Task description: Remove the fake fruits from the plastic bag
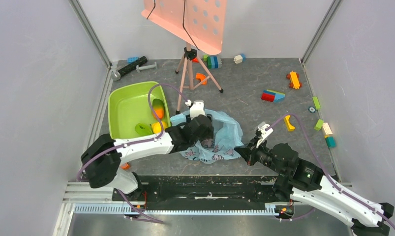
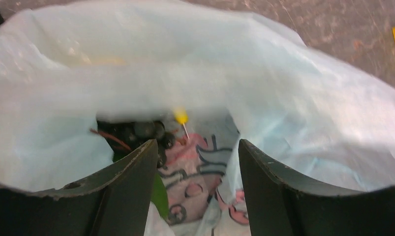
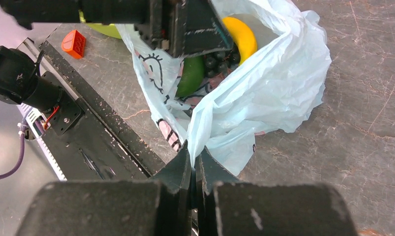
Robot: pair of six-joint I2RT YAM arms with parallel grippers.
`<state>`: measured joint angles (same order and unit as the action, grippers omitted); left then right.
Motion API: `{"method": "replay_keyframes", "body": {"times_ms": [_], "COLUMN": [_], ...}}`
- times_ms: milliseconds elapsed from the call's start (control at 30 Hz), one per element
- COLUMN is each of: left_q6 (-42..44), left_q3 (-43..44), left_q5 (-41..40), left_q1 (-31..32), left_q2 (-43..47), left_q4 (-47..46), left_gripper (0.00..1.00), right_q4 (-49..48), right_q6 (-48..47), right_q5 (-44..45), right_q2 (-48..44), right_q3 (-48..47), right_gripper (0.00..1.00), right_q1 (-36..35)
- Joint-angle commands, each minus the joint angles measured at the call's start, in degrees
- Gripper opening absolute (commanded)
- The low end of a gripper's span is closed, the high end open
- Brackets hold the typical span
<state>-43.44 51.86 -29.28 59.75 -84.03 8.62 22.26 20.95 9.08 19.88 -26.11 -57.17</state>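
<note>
The light-blue plastic bag lies in the middle of the table with its mouth facing left. My right gripper is shut on a fold of the plastic bag's rim and holds it up. My left gripper is open inside the mouth, with only printed film between its fingers. A dark bunch of grapes and a green fruit sit just beyond the left finger. The right wrist view shows a yellow fruit, the green fruit and the grapes inside the bag.
A lime-green tub at the left holds an orange-green fruit, a green one and a yellow one. A tripod with a pink panel stands behind the bag. Toy bricks lie scattered at the right and back.
</note>
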Motion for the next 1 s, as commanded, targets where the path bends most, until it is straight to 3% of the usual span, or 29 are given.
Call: {"method": "replay_keyframes", "body": {"times_ms": [0,300,600,700,800,967], "left_q6": [0.5,0.4,-1.8,-2.2,-2.5,-2.2], "left_q3": [3.0,7.4,8.2,8.3,8.9,10.5], "left_q5": [3.2,3.6,-0.3,-1.1,-1.4,-0.5], "left_q1": [-3.6,-6.1,-8.2,-8.8,-9.8,-11.0], "left_q2": [-2.8,-10.6,-12.7,-13.4,-14.4,-17.3], "left_q4": [-5.5,-4.0,2.3,3.5,4.8,5.5], "left_gripper": [0.67,0.65,0.66,0.70,0.82,0.89], "right_q4": [-3.2,-3.9,-3.7,-3.8,-3.8,-3.2], "right_q6": [-0.9,-1.0,-1.4,-1.4,-1.5,-1.5], "right_q5": [-0.6,-0.5,-0.2,-0.2,-0.2,-0.2], "right_q2": [0.8,1.1,1.4,1.5,1.3,1.5], "right_q3": [0.4,0.9,1.0,0.8,1.1,0.6], "right_gripper": [0.00,0.00,0.00,0.00,0.00,0.00], "right_q1": [0.0,-0.1,-0.1,-0.1,0.0,0.0]}}
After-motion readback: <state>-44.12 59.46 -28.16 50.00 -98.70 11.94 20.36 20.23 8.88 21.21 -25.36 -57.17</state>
